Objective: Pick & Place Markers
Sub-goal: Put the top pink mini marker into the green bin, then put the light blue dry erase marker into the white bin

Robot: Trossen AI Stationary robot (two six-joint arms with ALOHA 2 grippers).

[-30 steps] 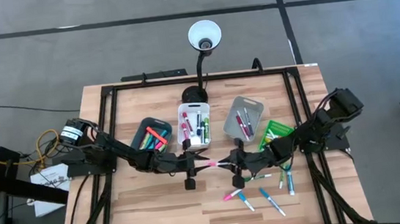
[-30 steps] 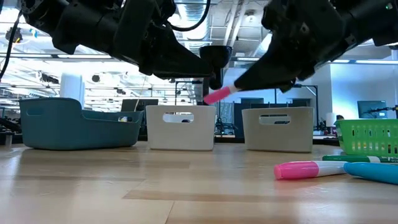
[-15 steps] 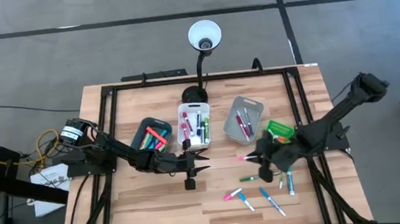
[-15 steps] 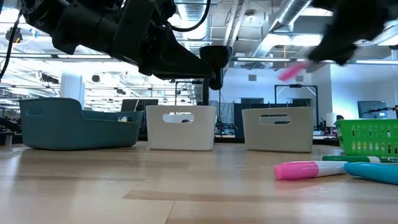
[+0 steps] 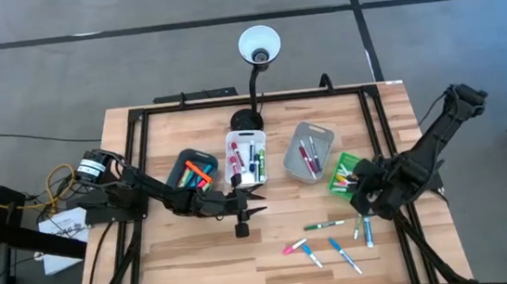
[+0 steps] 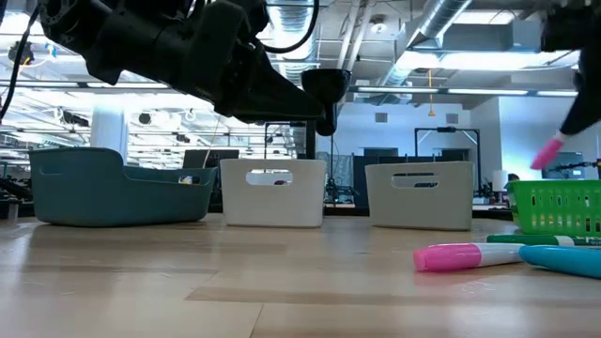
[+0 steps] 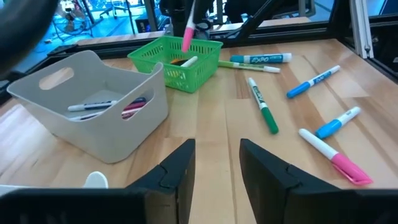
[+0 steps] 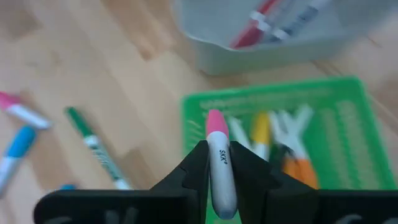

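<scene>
Wooden table (image 5: 199,259) with loose markers, and the right end effector (image 8: 214,163) is clamped on a pink-capped white marker (image 8: 219,163) pointing nose-first over the green mesh basket (image 8: 348,140), while the left end effector (image 7: 216,163) idles open.

Pink-capped marker (image 8: 217,163) upright, others (image 5: 329,245) lying scattered.
</scene>
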